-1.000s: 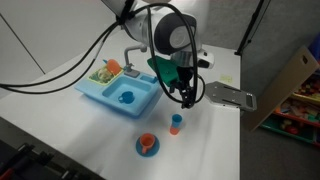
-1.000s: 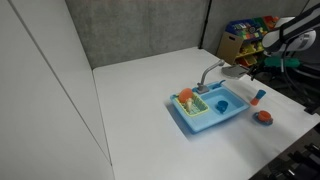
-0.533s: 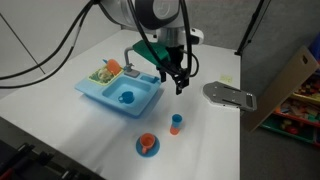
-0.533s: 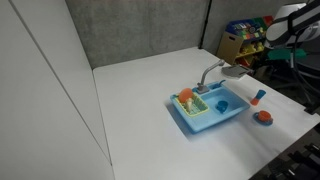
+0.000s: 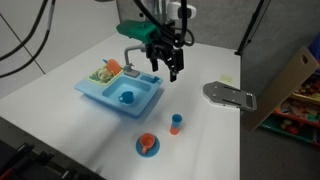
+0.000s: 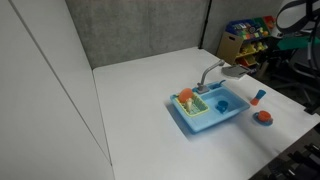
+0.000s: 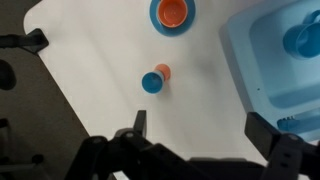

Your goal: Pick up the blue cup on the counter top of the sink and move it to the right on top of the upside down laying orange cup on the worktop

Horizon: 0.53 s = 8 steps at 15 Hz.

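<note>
The gripper point(image 5: 172, 72) hangs well above the bench point(image 5: 60, 120), to the right of the sink point(image 5: 100, 98). In the wrist view its two fingers point(image 7: 138, 122) stand wide apart with nothing between them, only bare bench showing in the gap. The blue cup point(image 5: 176, 118) is not on the sink: it sits upright on top of the orange cup point(image 5: 176, 129), the two forming a small stack on the bench just right of the sink's near right corner and apart from it. From the wrist camera the blue cup point(image 7: 152, 82) covers part of the orange cup point(image 7: 163, 71), which shows behind it. Near the stack, toward the front edge, lies a blue plate point(image 5: 138, 149) carrying an orange piece point(image 5: 147, 142). The sink's basin holds a blue mug point(image 5: 126, 97), its grey faucet point(image 5: 130, 55) rises at the far side, and green and orange toys point(image 5: 105, 70) fill the left compartment. A grey flat object point(image 5: 228, 95) lies on the bench to the right. In an exterior view the stack point(image 6: 259, 97) stands right of the sink point(image 6: 195, 122).
</note>
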Motion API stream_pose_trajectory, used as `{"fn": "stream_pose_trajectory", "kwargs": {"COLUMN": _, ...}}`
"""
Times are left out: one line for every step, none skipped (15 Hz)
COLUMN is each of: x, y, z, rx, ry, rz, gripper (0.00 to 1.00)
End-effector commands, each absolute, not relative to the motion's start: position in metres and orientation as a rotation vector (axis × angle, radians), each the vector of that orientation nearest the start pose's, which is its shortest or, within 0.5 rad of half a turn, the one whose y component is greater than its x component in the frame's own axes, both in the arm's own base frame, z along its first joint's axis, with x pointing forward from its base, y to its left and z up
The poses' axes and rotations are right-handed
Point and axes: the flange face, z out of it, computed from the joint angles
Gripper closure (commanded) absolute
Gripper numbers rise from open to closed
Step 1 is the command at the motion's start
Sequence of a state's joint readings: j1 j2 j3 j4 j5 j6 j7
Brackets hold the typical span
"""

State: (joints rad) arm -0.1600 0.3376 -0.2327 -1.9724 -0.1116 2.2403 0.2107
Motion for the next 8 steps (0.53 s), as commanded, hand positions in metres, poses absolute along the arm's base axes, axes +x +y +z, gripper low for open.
{"fn": "stream_pose_trajectory", "kwargs": {"x": 0.543, "y": -0.215, "z": 0.339, "rx": -3.220, "ry": 0.790, "rz": 0.144, "gripper": 0.00}}
{"fn": "stream_pose_trajectory", "kwargs": {"x": 0.541, "y": -0.210, "z": 0.350, "rx": -3.232, "ry": 0.783, "rz": 0.146, "gripper": 0.00}}
{"fn": "stream_pose_trajectory", "kwargs": {"x": 0.536, "y": -0.208, "z": 0.364, "rx": -3.240, "ry": 0.770, "rz": 0.149, "gripper": 0.00}}
{"fn": "stream_pose_trajectory", "kwargs": {"x": 0.533, "y": -0.204, "z": 0.377, "rx": -3.249, "ry": 0.755, "rz": 0.145, "gripper": 0.00}}
{"fn": "stream_pose_trajectory", "kwargs": {"x": 0.531, "y": -0.199, "z": 0.390, "rx": -3.256, "ry": 0.742, "rz": 0.145, "gripper": 0.00}}
{"fn": "stream_pose_trajectory", "kwargs": {"x": 0.529, "y": -0.194, "z": 0.401, "rx": -3.261, "ry": 0.729, "rz": 0.144, "gripper": 0.00}}
{"fn": "stream_pose_trajectory", "kwargs": {"x": 0.527, "y": -0.187, "z": 0.413, "rx": -3.264, "ry": 0.719, "rz": 0.139, "gripper": 0.00}}
{"fn": "stream_pose_trajectory", "kwargs": {"x": 0.526, "y": -0.179, "z": 0.423, "rx": -3.261, "ry": 0.703, "rz": 0.135, "gripper": 0.00}}
